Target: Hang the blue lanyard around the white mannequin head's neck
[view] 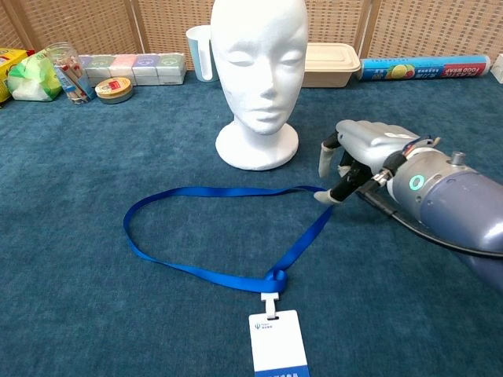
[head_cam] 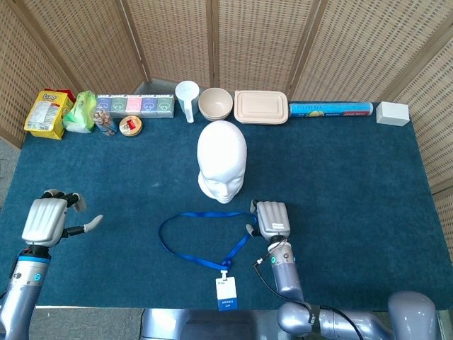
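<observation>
Approach to the first grasp. The blue lanyard (view: 228, 236) lies flat on the tabletop (head_cam: 368, 184) as an open loop just in front of the white mannequin head (head_cam: 221, 160), which stands upright facing the robot. The loop's long axis runs left to right; it narrows to a knot at its near side, from which the badge (view: 277, 343) points toward the robot. The right robot hand (view: 357, 153) sits palm-down at the loop's right corner, fingers curled downward and apart, one fingertip at or just touching the strap; nothing is grasped (whether contact is made cannot be told). The left robot hand (head_cam: 48, 218) hovers well apart at the far left, fingers spread, holding nothing. To do this step well, the right robot hand should probably pinch the strap at this corner and lift it clear of the cloth, while the left takes the opposite side, keeping the loop wide enough to pass over the crown.
</observation>
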Robot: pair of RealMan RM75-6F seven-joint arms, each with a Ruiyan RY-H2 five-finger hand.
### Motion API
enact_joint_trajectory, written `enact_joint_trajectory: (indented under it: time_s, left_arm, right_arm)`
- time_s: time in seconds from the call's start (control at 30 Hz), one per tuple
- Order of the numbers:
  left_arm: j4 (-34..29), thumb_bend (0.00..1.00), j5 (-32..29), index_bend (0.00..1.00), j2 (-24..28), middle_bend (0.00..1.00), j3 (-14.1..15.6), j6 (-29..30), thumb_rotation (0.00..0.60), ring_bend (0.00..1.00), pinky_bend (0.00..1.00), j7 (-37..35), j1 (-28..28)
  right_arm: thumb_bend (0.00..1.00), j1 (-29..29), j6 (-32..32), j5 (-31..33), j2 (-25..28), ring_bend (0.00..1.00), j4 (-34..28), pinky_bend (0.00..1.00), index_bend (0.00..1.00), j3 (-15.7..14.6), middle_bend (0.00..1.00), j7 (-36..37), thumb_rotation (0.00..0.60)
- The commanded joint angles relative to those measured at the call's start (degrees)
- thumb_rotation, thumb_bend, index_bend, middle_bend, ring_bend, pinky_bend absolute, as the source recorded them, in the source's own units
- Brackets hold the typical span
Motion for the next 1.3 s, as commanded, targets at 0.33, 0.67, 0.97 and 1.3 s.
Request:
enact_joint_trajectory:
  time_s: [0.33, 0.67, 0.97, 1.3]
  left_arm:
    - [0.2, 0.16, -0.2, 0.56, 0.2, 0.58, 0.3, 0.4, 0.189, 0.50, 0.31, -0.4, 0.1]
    - [0.5, 0.16, -0.4, 0.56, 0.2, 0.58, 0.5, 0.6, 0.193, 0.50, 0.31, -0.8, 0.2]
    - [0.6, 0.16, -0.3, 0.56, 0.2, 0.58, 0.6, 0.7, 0.191, 0.50, 0.31, -1.1, 0.1]
    - [0.7, 0.16, -0.3, 0.56, -0.1, 0.58, 0.7, 0.8, 0.191, 0.50, 0.31, -1.1, 0.0]
  right_arm:
    - [0.32, 2.4, -1.2, 2.5, -2.2, 1.00, 4.3, 1.00, 0.42, 0.5, 0.83, -0.3, 0.495]
    - [0.32, 3.3, -1.8, 2.8, -3.4, 1.00, 8.1, 1.00, 0.44, 0.0, 0.84, 0.5, 0.495]
    - [0.37, 3.5, -1.9, 2.7, -3.7, 1.00, 9.7, 1.00, 0.47, -0.3, 0.84, 1.1, 0.497]
    - [0.40, 3.5, -2.2, 2.6, -3.4, 1.00, 10.6, 1.00, 0.49, -0.5, 0.84, 1.5, 0.492]
